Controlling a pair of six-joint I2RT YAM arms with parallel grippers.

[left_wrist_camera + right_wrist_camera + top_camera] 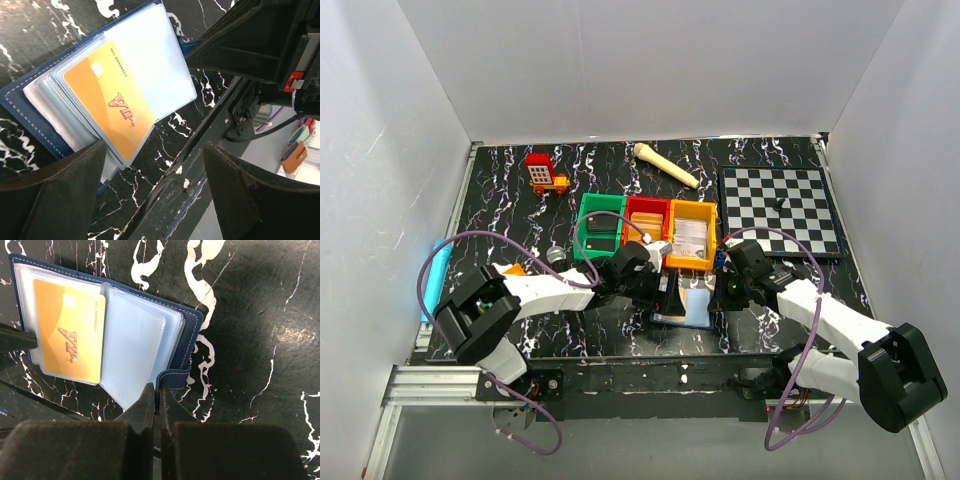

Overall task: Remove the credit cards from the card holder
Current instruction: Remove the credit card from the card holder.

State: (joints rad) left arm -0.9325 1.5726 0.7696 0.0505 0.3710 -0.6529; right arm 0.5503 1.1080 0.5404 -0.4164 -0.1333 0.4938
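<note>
An open card holder [687,305] lies flat on the black marbled worktop [570,335], close to its near edge and just in front of an orange bin [692,237]. Its blue-grey inside faces up, and an orange card [107,107] marked VIP is tucked in a clear sleeve [131,347]. The left fingers [662,292] stand wide apart and hold nothing. In the left wrist view the holder lies partly beyond one fingertip and partly in the gap between the two, and whether that tip touches it cannot be told. The right fingers [156,402] are pressed tight together. Their tips meet the holder's edge where the clear sleeve ends beside the navy tab [176,377]. Whether they pinch anything there cannot be told.
</note>
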